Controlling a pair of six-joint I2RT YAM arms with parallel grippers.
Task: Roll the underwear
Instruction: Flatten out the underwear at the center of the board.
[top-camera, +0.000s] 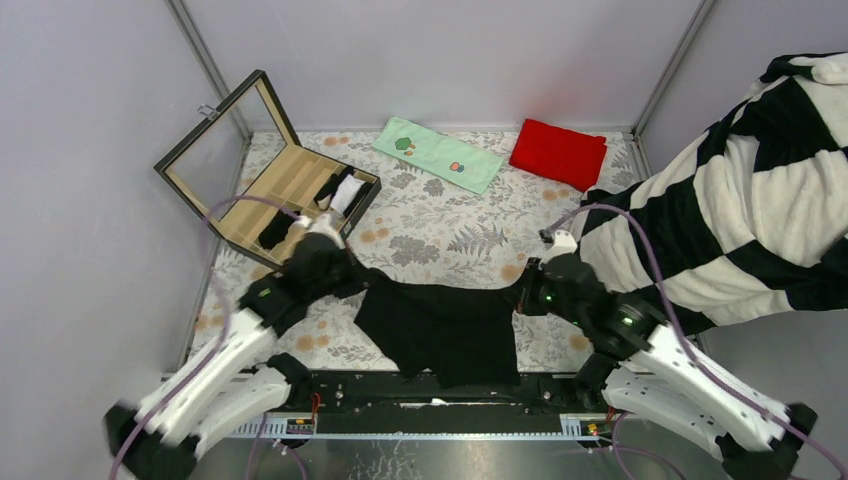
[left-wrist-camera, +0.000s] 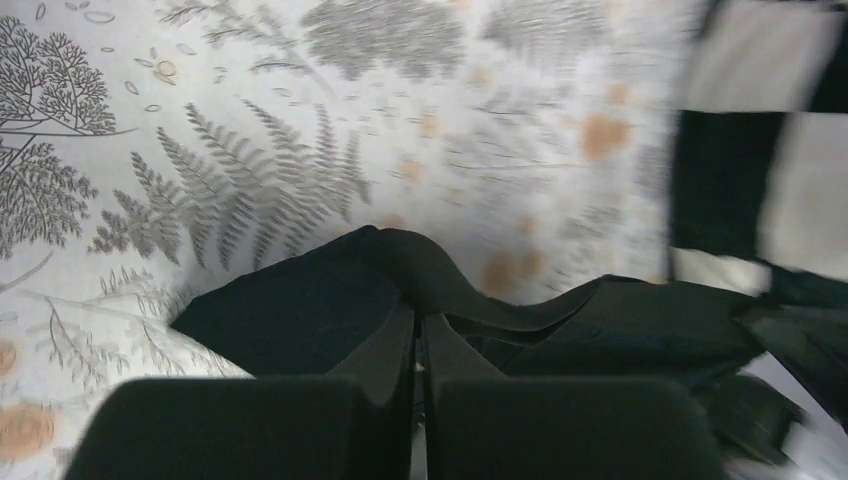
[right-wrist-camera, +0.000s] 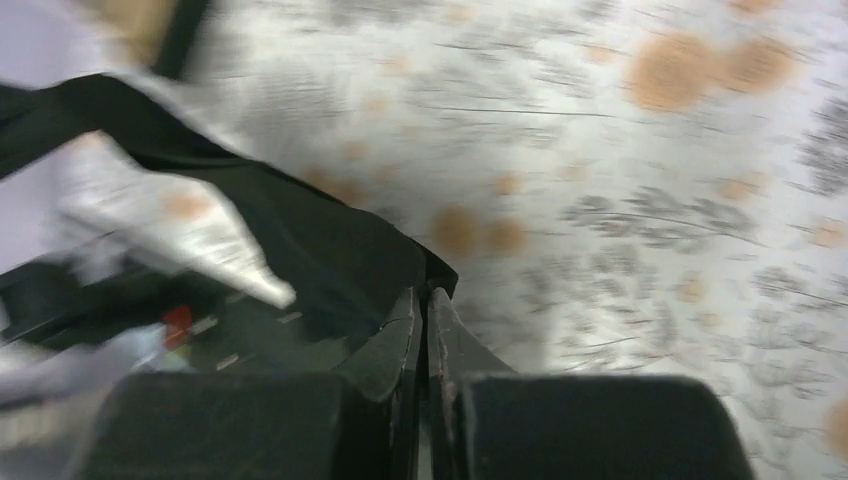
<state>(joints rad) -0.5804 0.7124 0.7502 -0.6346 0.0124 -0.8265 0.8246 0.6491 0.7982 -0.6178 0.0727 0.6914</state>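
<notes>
One black underwear (top-camera: 440, 330) hangs stretched between my two grippers over the near part of the floral table cover. My left gripper (top-camera: 350, 278) is shut on its left top corner; in the left wrist view my gripper (left-wrist-camera: 418, 312) pinches a raised fold of the black cloth (left-wrist-camera: 300, 310). My right gripper (top-camera: 522, 295) is shut on the right top corner; in the right wrist view my gripper (right-wrist-camera: 423, 295) pinches the cloth's (right-wrist-camera: 330, 250) edge. More rolled black underwear (top-camera: 275, 230) lies in the wooden box (top-camera: 172, 172).
The open wooden box stands at the far left, lid up, with a white item (top-camera: 347, 193) inside. A green towel (top-camera: 437, 154) and a red cloth (top-camera: 558, 152) lie at the back. A black-and-white checkered blanket (top-camera: 740, 200) fills the right side.
</notes>
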